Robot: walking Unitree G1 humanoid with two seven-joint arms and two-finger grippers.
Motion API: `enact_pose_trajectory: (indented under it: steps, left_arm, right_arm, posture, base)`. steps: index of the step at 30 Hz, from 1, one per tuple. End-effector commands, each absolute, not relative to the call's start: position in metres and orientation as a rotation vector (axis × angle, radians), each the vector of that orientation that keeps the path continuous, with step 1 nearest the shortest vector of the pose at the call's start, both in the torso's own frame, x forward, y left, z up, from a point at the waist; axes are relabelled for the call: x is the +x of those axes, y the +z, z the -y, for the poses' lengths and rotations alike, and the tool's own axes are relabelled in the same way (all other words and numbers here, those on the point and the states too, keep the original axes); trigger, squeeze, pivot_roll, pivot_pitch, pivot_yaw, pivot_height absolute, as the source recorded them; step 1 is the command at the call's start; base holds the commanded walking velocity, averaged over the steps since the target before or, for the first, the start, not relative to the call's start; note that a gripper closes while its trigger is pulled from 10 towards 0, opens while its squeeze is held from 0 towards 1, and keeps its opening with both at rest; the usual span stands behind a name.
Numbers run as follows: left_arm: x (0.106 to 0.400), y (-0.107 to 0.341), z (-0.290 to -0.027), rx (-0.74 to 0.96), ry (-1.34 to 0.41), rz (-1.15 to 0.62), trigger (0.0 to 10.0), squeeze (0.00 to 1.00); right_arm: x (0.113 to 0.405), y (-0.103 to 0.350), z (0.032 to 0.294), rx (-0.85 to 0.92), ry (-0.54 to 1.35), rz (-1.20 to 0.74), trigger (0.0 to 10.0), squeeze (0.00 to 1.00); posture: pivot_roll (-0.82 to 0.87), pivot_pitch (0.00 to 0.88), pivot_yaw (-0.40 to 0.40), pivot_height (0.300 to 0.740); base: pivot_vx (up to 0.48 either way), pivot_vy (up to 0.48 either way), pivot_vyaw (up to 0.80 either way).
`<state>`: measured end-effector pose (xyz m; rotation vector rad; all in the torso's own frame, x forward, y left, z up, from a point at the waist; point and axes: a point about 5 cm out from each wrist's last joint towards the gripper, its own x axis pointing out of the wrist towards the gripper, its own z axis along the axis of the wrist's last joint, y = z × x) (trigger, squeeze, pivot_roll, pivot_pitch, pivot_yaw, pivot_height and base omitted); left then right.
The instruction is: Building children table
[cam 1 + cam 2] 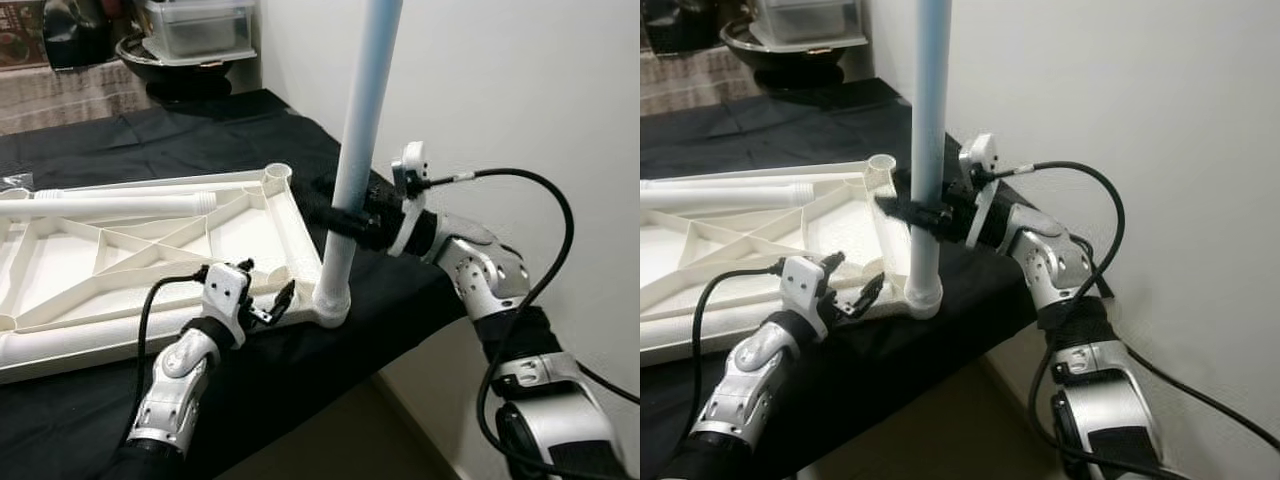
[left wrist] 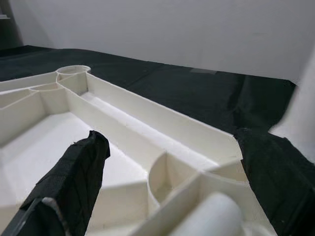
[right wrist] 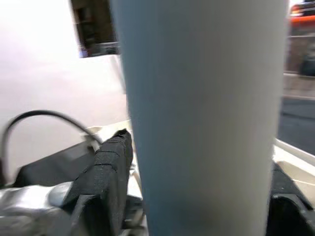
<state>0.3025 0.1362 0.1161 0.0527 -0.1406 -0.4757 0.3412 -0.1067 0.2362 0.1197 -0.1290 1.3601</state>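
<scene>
White plastic, head views: the tabletop (image 1: 150, 250) lies underside up on black cloth (image 1: 230, 130) so its corner sockets face upward; a spare leg (image 1: 110, 206) rests across it.
Upright leg: the leg (image 1: 352, 160) stands in the near corner socket (image 1: 330, 300), the right gripper (image 1: 345, 218) clenched round it to keep it vertical.
Left gripper (image 1: 278, 303): fingers parted at the frame edge beside that socket, likely steadying it.
Left wrist view: one pad (image 2: 69, 182) over the ribs; contact unclear.
Right wrist view: the leg (image 3: 202, 118) sits between the pads.

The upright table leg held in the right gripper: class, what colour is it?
White. The table leg shows best in the left eye view, clamped by the right gripper.
</scene>
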Motion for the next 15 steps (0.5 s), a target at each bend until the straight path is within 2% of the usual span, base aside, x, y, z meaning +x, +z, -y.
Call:
enact_pose_trajectory:
  steps: [1,2,5,6,7,8,10,11,12,15]
  left_arm:
    - [0.301,0.111,-0.136,0.054,-0.476,0.121,10.0,0.00]
    - [0.299,0.110,-0.137,0.053,-0.470,0.122,10.0,0.00]
    - [0.298,0.110,-0.137,0.053,-0.468,0.122,10.0,0.00]
    - [0.298,0.109,-0.137,0.053,-0.468,0.121,10.0,0.00]
    - [0.298,0.109,-0.138,0.055,-0.468,0.118,10.0,0.00]
    - [0.298,0.109,-0.138,0.055,-0.468,0.118,10.0,0.00]
    - [0.298,0.109,-0.138,0.056,-0.468,0.116,10.0,0.00]
    - [0.298,0.109,-0.138,0.056,-0.468,0.116,10.0,0.00]
    - [0.298,0.109,-0.138,0.055,-0.470,0.116,10.0,0.00]
    - [0.298,0.109,-0.135,0.053,-0.474,0.117,10.0,0.00]
  right_arm:
    - [0.336,0.232,0.100,0.116,1.421,0.105,8.3,0.00]
    - [0.340,0.218,0.094,0.121,1.383,0.059,0.0,0.00]
    - [0.349,0.208,0.091,0.112,1.282,0.022,0.0,0.00]
    - [0.357,0.204,0.091,0.109,1.181,0.002,0.0,0.00]
    - [0.374,0.195,0.098,0.100,0.934,-0.074,0.0,0.00]
    - [0.374,0.195,0.098,0.100,0.934,-0.074,0.0,0.00]
    - [0.391,0.179,0.115,0.048,0.584,-0.186,0.0,0.00]
    - [0.391,0.179,0.115,0.048,0.584,-0.186,0.0,0.00]
    - [0.394,0.173,0.123,0.054,0.447,-0.206,0.0,0.00]
    - [0.386,0.174,0.111,0.057,0.472,-0.159,0.0,0.00]
  posture:
    - [0.03,0.000,-0.116,0.740]
    - [0.04,0.000,-0.119,0.740]
    - [0.03,0.000,-0.115,0.740]
    - [0.03,0.000,-0.115,0.740]
    - [0.03,0.000,-0.115,0.740]
    - [0.03,0.000,-0.115,0.740]
    - [0.02,0.000,-0.110,0.740]
    - [0.02,0.000,-0.110,0.740]
    - [0.02,0.000,-0.110,0.740]
    - [0.02,0.000,-0.105,0.740]
  base:
    - [0.000,0.000,0.00]
    - [0.000,0.000,0.00]
    - [0.000,0.000,0.00]
    - [0.000,0.000,0.00]
    - [0.000,0.000,0.00]
    - [0.000,0.000,0.00]
    - [0.000,0.000,0.00]
    - [0.000,0.000,0.00]
    - [0.000,0.000,0.00]
    - [0.000,0.000,0.00]
